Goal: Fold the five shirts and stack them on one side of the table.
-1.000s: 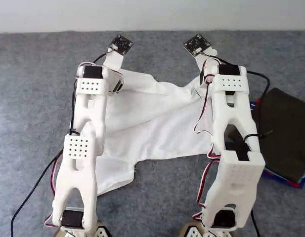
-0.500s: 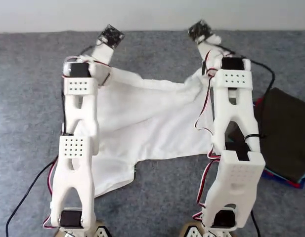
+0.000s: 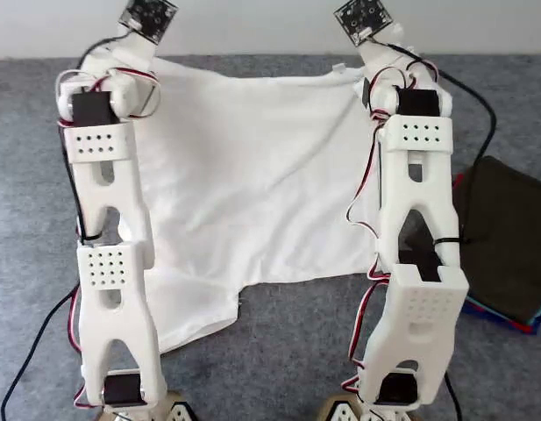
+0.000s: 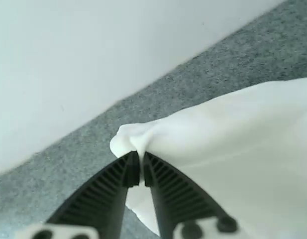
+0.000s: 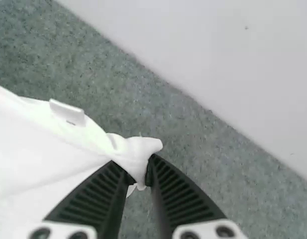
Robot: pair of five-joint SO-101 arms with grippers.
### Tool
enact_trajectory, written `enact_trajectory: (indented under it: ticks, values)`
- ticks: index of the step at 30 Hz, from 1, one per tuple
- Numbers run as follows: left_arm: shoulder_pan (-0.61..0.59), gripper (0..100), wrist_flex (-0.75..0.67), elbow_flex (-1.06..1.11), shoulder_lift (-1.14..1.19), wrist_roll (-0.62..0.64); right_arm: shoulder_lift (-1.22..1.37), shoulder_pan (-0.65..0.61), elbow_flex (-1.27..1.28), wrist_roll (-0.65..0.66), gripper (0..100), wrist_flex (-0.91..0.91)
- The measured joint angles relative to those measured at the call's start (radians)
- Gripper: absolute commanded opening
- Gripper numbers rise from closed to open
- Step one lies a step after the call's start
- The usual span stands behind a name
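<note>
Looking near to far, we see the white cotton shirt (image 3: pixel 252 184) spread on the grey carpeted bench (image 3: pixel 296 351), a dark folded pile (image 3: pixel 507 237) to its right; at the far edge our left fingers (image 4: pixel 108 186) and right fingers (image 5: pixel 101 194) each pinch one shirt corner.

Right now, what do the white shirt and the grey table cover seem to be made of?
The white shirt looks like thin, soft, matte fabric, probably a cotton knit: it bunches into soft creases at its held corners. The grey table cover looks like short-pile carpet or felt, matte, with a speckled, fuzzy grain.
</note>
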Motion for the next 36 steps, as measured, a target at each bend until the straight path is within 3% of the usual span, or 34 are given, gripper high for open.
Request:
enact_trajectory:
  ticks: [8, 12, 19, 26, 31, 36]
  values:
    - [-0.017, 1, -0.032, 0.0, -0.003, -0.048, 0.0, 0.0, 0.0, 0.0, 1.0, -0.083]
    - [-0.017, 1, 0.017, -0.003, -0.003, -0.048, 0.0, 0.0, 0.0, 0.003, 1.0, -0.072]
    - [-0.015, 1, 0.261, -0.008, -0.087, -0.107, 0.017, 0.0, 0.0, 0.103, 1.0, 0.117]
    - [-0.015, 1, 0.293, 0.003, -0.189, -0.11, 0.017, 0.0, -0.003, 0.112, 1.3, 0.381]
    - [-0.029, 1, 0.293, 0.198, -0.351, -0.11, 0.017, 0.0, -0.003, 0.112, 1.5, 0.548]
    - [-0.032, 1, 0.293, 0.614, -0.592, -0.173, 0.015, -0.002, -0.003, 0.112, 1.5, 0.664]
